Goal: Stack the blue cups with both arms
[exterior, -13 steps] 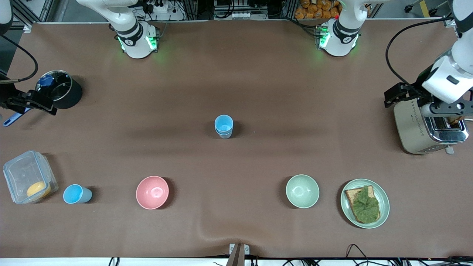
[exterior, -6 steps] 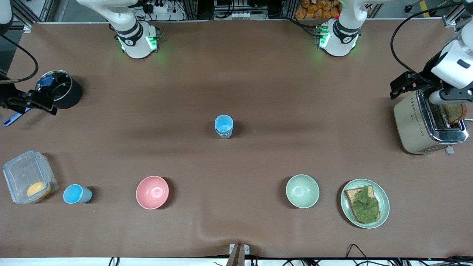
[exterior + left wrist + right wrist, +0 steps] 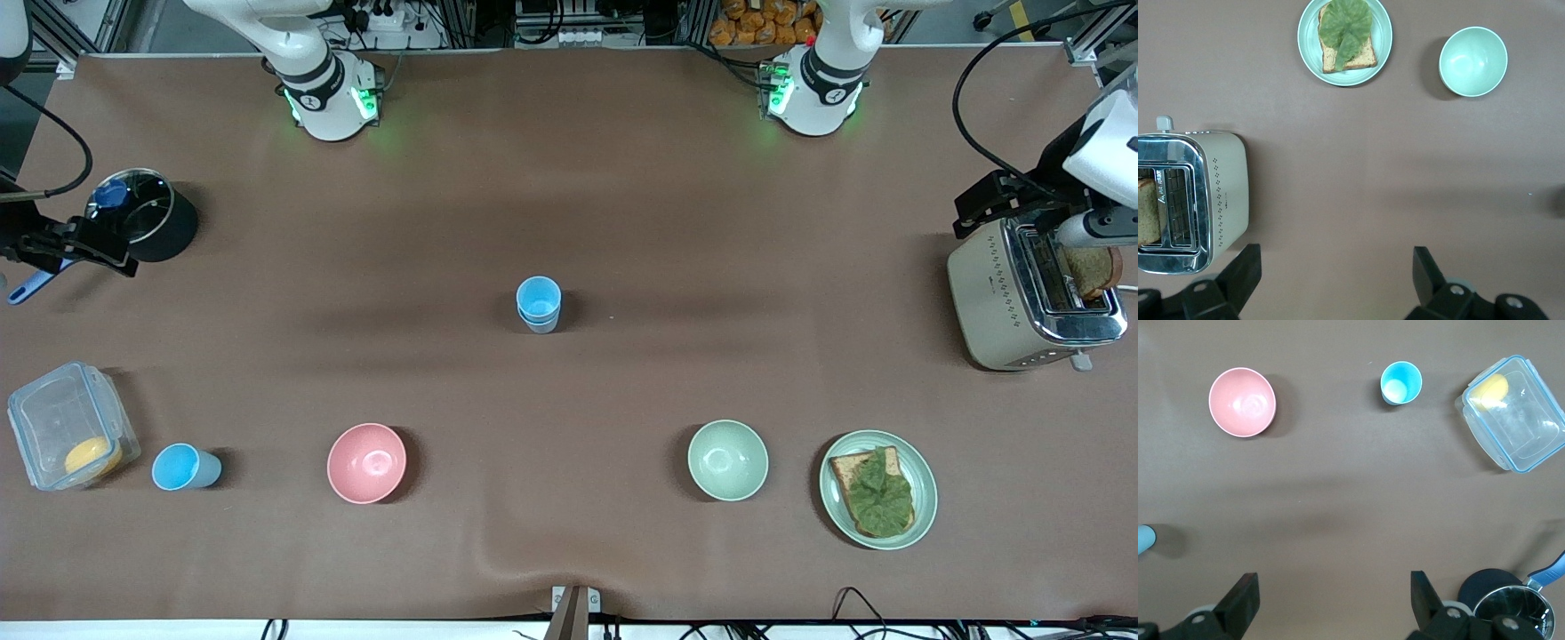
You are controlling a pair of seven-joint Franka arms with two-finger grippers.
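Two blue cups (image 3: 539, 304) stand nested one in the other at the middle of the table; their edge shows as a blue cup stack (image 3: 1143, 539) in the right wrist view. A third blue cup (image 3: 184, 468) (image 3: 1401, 383) stands upright by the clear box, near the front camera at the right arm's end. My left gripper (image 3: 1336, 267) is open and empty, up over the table beside the toaster (image 3: 1022, 298) (image 3: 1195, 200). My right gripper (image 3: 1331, 590) is open and empty too, above bare cloth beside the black pot (image 3: 151, 218) (image 3: 1505, 603).
A pink bowl (image 3: 366, 462) (image 3: 1242, 402) and a pale green bowl (image 3: 727, 460) (image 3: 1473, 61) stand near the front camera. A plate (image 3: 920, 524) (image 3: 1308, 53) carries toast with lettuce. A clear box (image 3: 53, 409) (image 3: 1531, 440) holds something yellow. Toast sits in the toaster slot.
The left arm has drawn back from the toaster toward the table's end, uncovering the toast in the slot. The right arm and the cups have not moved.
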